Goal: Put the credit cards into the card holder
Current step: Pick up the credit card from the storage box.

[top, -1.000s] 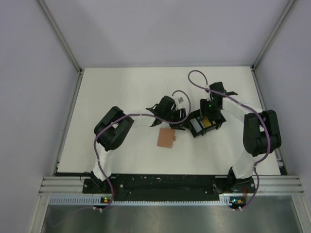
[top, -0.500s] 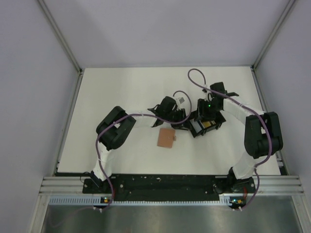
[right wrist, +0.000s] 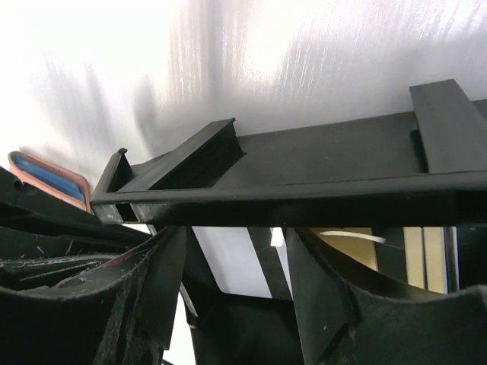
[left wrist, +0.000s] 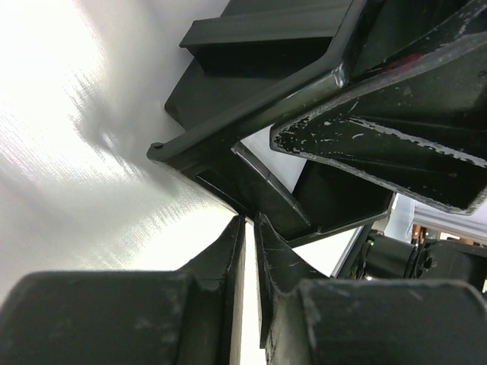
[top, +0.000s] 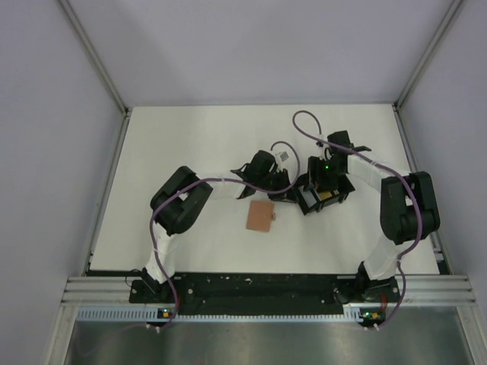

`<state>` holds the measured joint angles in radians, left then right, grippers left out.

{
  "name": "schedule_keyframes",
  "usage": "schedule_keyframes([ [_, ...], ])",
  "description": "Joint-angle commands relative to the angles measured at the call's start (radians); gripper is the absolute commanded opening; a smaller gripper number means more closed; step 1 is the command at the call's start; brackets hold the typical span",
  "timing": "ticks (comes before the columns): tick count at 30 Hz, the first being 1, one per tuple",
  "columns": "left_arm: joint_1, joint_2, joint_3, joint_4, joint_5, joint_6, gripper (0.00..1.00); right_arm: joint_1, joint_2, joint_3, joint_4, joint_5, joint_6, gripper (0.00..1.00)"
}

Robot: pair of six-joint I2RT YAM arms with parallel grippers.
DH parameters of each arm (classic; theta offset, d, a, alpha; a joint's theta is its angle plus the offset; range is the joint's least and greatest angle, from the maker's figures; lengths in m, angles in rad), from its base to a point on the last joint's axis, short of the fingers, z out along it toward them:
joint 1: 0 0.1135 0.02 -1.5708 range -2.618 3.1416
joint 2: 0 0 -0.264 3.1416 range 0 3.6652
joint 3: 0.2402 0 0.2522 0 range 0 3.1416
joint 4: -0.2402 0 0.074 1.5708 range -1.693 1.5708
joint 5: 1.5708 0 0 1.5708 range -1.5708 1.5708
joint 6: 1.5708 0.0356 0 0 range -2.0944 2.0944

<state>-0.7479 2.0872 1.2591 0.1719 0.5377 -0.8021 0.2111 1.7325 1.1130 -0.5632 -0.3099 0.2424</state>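
Note:
The tan card holder [top: 260, 217] lies flat on the white table, left of a black tray [top: 312, 204]; in the right wrist view it [right wrist: 44, 179] shows blue inside its tan rim. A yellow-orange credit card [top: 326, 195] [right wrist: 380, 255] lies in the tray. My left gripper [top: 288, 192] [left wrist: 249, 220] is at the tray's left corner, jaws nearly together with only a thin slit, tips pinching the tray's rim [left wrist: 198, 163]. Over the tray's inside hangs my right gripper [top: 323, 181] [right wrist: 236, 236], open, with nothing between its fingers. I can make out a light blue card in the tray.
The tray's black wall [right wrist: 304, 190] crosses just in front of the right fingers. Both arms crowd the table's middle, their purple cables [top: 304, 122] looping above. Metal frame posts [top: 106, 84] bound the table at left and right.
The left jaws have closed from fairly wide to a thin slit, and the left gripper has stayed at the tray's corner. The right gripper has stayed over the tray.

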Motion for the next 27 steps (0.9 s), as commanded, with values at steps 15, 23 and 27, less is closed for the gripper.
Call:
schedule_keyframes([
  [15, -0.002, 0.005, 0.022, 0.037, -0.015, 0.0, 0.08, 0.028, -0.063, -0.018, 0.06, -0.257, 0.028, 0.31],
  [23, 0.001, -0.003, 0.019, 0.026, -0.035, 0.001, 0.07, 0.03, -0.067, -0.036, 0.026, -0.302, -0.006, 0.29],
  [27, 0.01, -0.019, -0.003, 0.024, -0.065, -0.003, 0.05, 0.03, -0.063, -0.038, -0.007, -0.288, -0.038, 0.27],
])
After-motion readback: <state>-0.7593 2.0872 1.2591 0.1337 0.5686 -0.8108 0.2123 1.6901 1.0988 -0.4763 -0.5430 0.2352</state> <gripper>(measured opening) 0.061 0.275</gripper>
